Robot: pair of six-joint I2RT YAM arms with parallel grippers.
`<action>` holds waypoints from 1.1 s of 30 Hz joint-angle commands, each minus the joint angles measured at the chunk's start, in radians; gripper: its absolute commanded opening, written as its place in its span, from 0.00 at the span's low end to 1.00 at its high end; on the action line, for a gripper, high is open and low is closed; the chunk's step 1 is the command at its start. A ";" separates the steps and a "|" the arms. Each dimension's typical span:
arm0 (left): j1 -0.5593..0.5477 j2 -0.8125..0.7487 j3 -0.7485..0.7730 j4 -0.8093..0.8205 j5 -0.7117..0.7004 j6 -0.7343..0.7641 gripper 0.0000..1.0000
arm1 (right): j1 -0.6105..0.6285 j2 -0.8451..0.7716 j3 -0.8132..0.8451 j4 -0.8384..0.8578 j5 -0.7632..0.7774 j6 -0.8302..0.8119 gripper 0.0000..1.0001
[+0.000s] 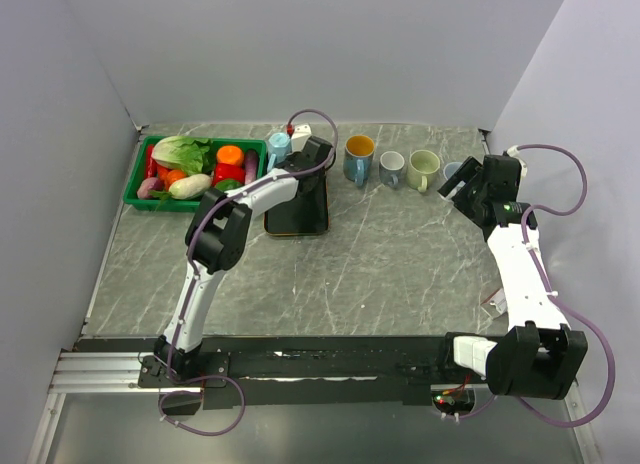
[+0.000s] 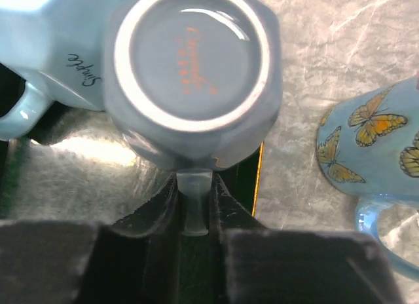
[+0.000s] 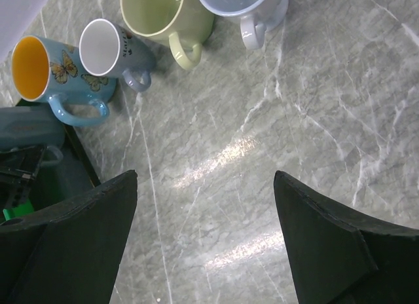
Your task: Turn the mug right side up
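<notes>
mug bottom-up over tray, at 12 o'clock from left gripper — handle points to 6, pinched between near-closed jaws. axis vertical, needs half-roll. right gripper wide, empty — well apart.

Seen from the centre of the bench, 3 through 6 to 9 o'clock lies open, with room to pass. At 12 to 1 o'clock a tight row stands in the way: butterfly mug, grey mug, green mug, pale blue mug. The vegetable basket fills 10 o'clock. On the black tray at 11, the upside-down mug is hemmed in by a pale blue mug to its left and the butterfly mug beside it.
</notes>
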State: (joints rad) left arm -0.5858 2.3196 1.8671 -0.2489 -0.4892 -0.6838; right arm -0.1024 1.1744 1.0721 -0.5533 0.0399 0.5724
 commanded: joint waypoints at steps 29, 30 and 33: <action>0.075 -0.618 -0.207 0.173 0.733 -0.267 0.01 | 0.302 -0.019 -0.140 0.705 -0.646 0.306 0.98; 0.084 -0.631 -0.209 0.197 0.801 -0.292 0.01 | 0.317 -0.010 -0.136 0.737 -0.647 0.322 0.98; 0.106 -0.654 -0.246 0.340 0.958 -0.414 0.01 | 0.362 0.016 -0.130 0.880 -0.638 0.377 0.98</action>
State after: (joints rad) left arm -0.5030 1.7641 1.6226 -0.2245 0.1913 -0.9222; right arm 0.2192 1.1629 0.9031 0.0834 -0.5976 0.8566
